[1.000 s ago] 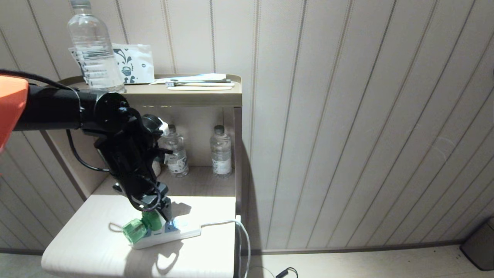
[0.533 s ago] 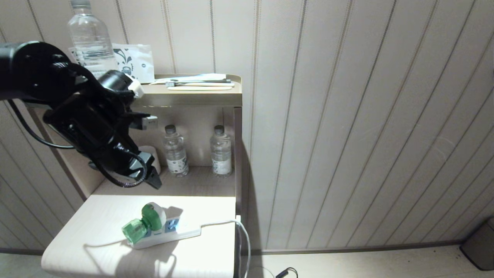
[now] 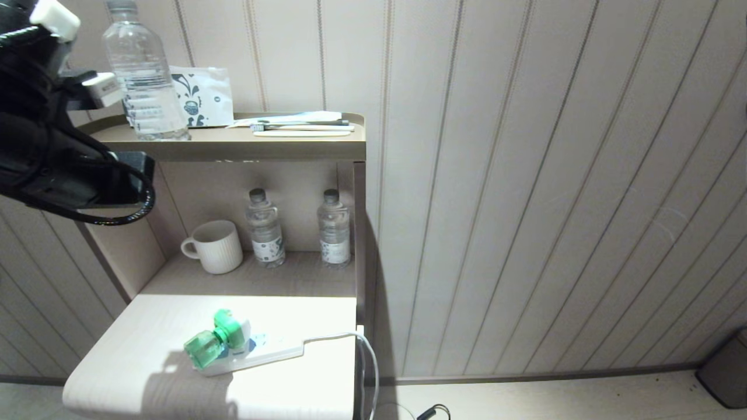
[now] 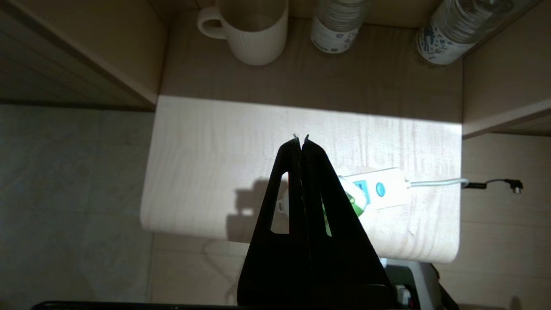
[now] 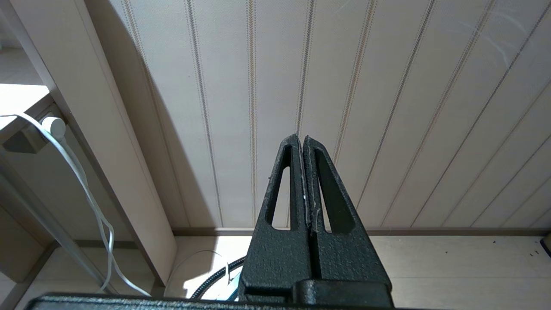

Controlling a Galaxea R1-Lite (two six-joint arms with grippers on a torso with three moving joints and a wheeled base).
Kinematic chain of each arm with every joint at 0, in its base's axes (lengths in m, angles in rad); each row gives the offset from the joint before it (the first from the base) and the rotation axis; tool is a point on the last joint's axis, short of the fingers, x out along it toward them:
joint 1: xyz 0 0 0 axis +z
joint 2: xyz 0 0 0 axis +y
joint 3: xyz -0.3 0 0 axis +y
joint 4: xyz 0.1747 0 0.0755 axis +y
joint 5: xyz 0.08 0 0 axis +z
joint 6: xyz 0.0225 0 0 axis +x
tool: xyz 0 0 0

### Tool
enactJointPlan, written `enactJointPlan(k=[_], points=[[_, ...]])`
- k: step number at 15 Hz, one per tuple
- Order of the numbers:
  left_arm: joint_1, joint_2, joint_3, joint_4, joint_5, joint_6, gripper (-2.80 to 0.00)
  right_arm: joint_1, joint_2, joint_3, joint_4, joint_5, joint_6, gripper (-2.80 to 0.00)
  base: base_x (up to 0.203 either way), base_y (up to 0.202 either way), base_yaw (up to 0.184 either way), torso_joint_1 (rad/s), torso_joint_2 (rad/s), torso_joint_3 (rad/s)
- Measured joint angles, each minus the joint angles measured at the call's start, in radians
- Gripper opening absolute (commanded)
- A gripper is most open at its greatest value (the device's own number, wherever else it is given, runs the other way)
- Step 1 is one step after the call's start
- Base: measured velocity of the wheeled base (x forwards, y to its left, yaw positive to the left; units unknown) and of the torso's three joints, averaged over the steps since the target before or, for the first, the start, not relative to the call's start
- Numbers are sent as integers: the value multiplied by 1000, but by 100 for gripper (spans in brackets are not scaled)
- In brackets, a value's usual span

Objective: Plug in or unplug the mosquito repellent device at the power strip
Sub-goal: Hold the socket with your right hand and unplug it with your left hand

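We see the mosquito repellent device (image 3: pixel 215 343) plugged into the power strip (image 3: pixel 269 350) at approx 6 o'clock on the table (image 3: pixel 117 373). Left gripper (image 4: pixel 301 138) hangs above w/ fingers pressed together, empty. Right gripper (image 5: pixel 301 138) likewise closed, facing the wall panel (image 5: pixel 387 107).

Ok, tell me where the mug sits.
In the head view the mug stands in the open niche under the top shelf, on its left side, beside the nearer small water bottle.

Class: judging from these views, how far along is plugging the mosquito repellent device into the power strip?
Done: the mosquito repellent device sits plugged into the power strip. In hand: nothing; the left gripper is shut, empty, high above it. The right gripper is parked, shut. Apparently nothing is left.
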Motion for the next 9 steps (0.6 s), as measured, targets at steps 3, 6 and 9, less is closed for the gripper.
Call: enactJointPlan(k=[3,6,9], points=[[52,-170,242,-146,-16,110,-280,0,0,0,0,0,0,-280,0,0,0,0,0,0],[116,-355,588,-377,-24,212,-280,0,0,0,0,0,0,-280,0,0,0,0,0,0],[165,-555,930,-630,-41,263,-280,0,0,0,0,0,0,-280,0,0,0,0,0,0]])
